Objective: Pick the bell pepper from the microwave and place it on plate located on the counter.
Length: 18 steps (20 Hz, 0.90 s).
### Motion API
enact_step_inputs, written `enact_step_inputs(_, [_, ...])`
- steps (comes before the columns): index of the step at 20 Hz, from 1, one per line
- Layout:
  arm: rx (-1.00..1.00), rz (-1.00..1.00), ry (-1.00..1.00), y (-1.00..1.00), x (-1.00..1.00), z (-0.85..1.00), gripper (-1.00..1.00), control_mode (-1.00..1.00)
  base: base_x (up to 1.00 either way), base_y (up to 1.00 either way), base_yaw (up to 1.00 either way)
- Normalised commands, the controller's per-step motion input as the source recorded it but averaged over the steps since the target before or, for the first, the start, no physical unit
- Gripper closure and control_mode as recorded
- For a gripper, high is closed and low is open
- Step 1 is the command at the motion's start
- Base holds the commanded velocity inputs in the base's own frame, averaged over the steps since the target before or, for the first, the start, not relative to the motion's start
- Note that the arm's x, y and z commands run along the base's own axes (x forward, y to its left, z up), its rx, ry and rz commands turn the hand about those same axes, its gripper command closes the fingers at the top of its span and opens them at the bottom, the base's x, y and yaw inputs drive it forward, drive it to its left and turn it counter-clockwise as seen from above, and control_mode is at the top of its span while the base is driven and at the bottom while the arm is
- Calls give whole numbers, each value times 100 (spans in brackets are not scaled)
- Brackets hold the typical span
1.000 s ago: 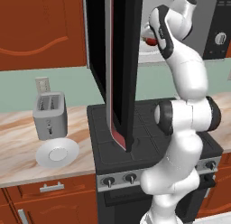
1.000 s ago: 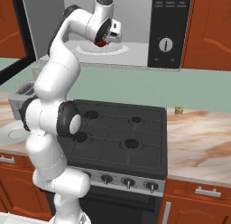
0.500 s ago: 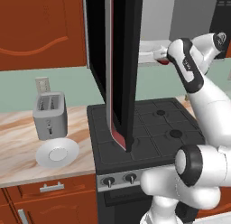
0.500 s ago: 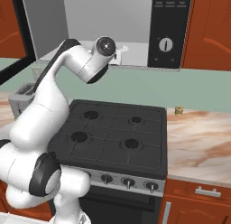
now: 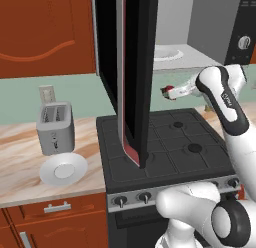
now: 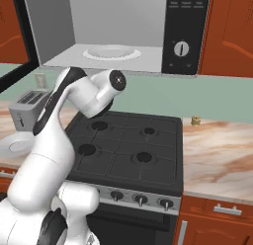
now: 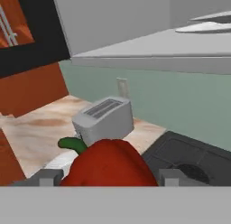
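Observation:
The red bell pepper [image 7: 108, 166] with its green stem sits between my fingertips [image 7: 48, 177], and my gripper [image 7: 108, 179] is shut on it. In the left base view the gripper [image 5: 167, 92] hangs over the stovetop, below the microwave [image 5: 200, 27] opening and right of its open black door [image 5: 134, 72], with the bell pepper [image 5: 169, 88] as a small red spot at its tip. The white plate [image 5: 63, 169] lies on the marbled counter [image 5: 20, 167] in front of the toaster, well to the gripper's left. The plate [image 6: 14, 143] also peeks out behind my arm.
A silver toaster [image 5: 54, 127] stands just behind the plate. The black stovetop [image 5: 175, 147] lies under the gripper. The microwave's white dish [image 6: 111, 53] rests inside the grey cavity. A small object [image 6: 195, 121] sits on the right counter.
The arm has drawn out of the microwave and dropped lower, carrying the bell pepper out and down to a spot over the stove, with the hand turned toward the toaster side.

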Motion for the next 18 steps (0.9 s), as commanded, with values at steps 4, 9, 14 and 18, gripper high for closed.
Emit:
enact_step_inputs(4, [-10, 51, 15, 95, -20, -52, 100, -100, 0, 0, 0])
enact_step_inputs(9, [-7, 35, 15, 85, 20, -49, 100, -100, 0, 0, 0])
enact_step_inputs(14, [-6, 30, 13, 67, 13, -72, 100, -100, 0, 0, 0])
enact_step_inputs(18, [-4, 28, 0, 69, 0, -100, 100, -100, 0, 0, 0])
